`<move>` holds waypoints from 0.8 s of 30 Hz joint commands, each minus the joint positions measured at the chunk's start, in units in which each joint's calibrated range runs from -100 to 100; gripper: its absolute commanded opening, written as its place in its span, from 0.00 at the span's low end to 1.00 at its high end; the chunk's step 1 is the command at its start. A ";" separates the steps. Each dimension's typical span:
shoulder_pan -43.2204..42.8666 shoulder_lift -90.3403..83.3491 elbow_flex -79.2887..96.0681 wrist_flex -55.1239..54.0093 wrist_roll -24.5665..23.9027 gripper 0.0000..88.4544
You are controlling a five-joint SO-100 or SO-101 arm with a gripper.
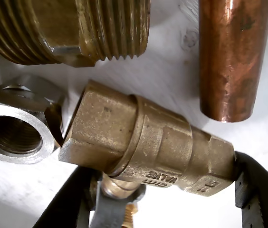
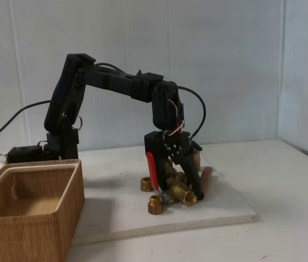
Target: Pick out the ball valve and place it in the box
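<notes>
A robot arm's gripper (image 2: 181, 192) reaches down onto a white board (image 2: 225, 210) crowded with plumbing fittings, its black fingers (image 1: 260, 190) standing either side of the ball valve (image 1: 148, 142). In the wrist view the brass valve body lies slantwise between the fingers, one at lower left and one against its right end, so the gripper looks spread around the valve and closing in; whether it is already pinching cannot be told. The valve's red lever (image 2: 150, 170) stands nearly upright in the fixed view, suggesting the body is rolled onto its side, which leaves its flanks free for the fingers.

Neighbours press close. A steel nut (image 1: 15, 133) sits just beside the valve's left end, a large threaded brass fitting (image 1: 72, 28) lies just above it, and a copper tube (image 1: 231, 57) is near its upper right. A straight lift looks the safest way out, since any sideways drag would likely knock the nut or tube.

The wicker box (image 2: 28, 210) waits well apart at the left of the fixed view, at the board's left end, open-topped and apparently empty. The route there is open, though two small brass fittings (image 2: 155, 205) lie on that side and the box rim must be cleared
</notes>
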State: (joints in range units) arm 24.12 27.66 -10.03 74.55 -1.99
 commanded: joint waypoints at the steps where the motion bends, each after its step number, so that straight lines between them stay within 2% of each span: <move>1: -0.50 -0.32 -0.08 0.23 -0.08 0.13; 9: 0.01 -1.33 -1.34 1.60 0.07 0.13; 19: 0.16 -1.25 -15.06 18.39 0.18 0.13; 24: 0.16 -0.99 -17.04 20.20 0.18 0.13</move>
State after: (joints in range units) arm 24.19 27.66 -24.10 93.47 -2.14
